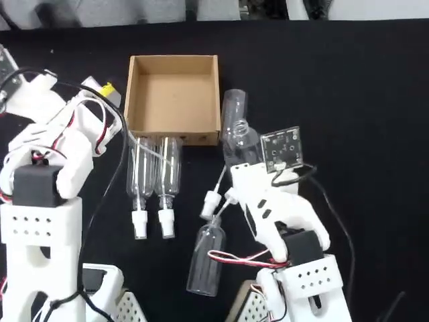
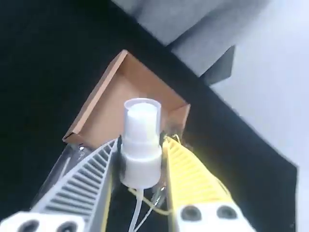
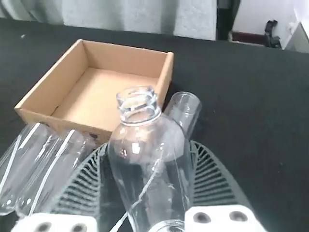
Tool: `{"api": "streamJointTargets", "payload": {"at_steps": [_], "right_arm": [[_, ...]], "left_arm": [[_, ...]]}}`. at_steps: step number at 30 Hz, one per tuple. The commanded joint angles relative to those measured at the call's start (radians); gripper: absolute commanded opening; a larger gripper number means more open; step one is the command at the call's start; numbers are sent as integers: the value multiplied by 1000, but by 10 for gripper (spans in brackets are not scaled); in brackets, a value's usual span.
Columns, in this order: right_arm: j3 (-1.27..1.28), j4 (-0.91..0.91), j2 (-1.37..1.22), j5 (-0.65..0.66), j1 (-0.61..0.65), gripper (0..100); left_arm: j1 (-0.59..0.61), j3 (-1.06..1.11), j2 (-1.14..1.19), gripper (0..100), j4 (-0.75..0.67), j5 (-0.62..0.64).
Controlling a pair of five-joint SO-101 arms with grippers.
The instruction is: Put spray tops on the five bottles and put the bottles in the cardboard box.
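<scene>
Recording, from the left wrist view, the left gripper clamping a white spray top upright between its grey and yellow fingers, with a thin dip tube hanging below. Placing that gripper, from the high view, just beside the left wall of the cardboard box.

Finding the box sitting open-topped toward the far side of the black table and showing bare cardboard floor in all three views. Noting every bottle lying or held outside it.

Logging two capped bottles lying side by side on the table, with bases at the box's near wall and white tops pointing away from it. Picking up their clear bodies at the edge of the right wrist view as well.

Noting, further right, a loose spray top on the table with its tube pointing toward the box. Finding just beside it the neck of a lying bottle, with the body running toward the near edge between the two arm bases.

Recording the right gripper holding an open-necked bottle by the body, with the uncapped neck aimed toward the box's near right corner. Seeing a fifth bottle just past it, beside the box's right wall; being unable to tell whether touching.

Observing open black surface stretching right of the right arm and beyond the box.
</scene>
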State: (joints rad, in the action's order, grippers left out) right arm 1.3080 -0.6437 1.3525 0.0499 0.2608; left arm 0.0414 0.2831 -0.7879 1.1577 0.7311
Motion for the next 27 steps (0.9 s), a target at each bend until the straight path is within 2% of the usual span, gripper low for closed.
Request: {"api": "streamJointTargets", "payload": {"at_steps": [1, 15, 21, 27], "right_arm": [[-5, 25, 22, 28, 41, 78], [24, 28, 22, 104, 114, 78], [65, 49, 22, 196, 155, 78], [96, 101, 22, 199, 157, 78]], "left_arm": [[-4, 22, -63, 29, -75, 29], [-4, 216, -258, 28, -281, 72], [-12, 317, -318, 28, -390, 126], [-15, 389, -361, 28, -470, 127]]}}
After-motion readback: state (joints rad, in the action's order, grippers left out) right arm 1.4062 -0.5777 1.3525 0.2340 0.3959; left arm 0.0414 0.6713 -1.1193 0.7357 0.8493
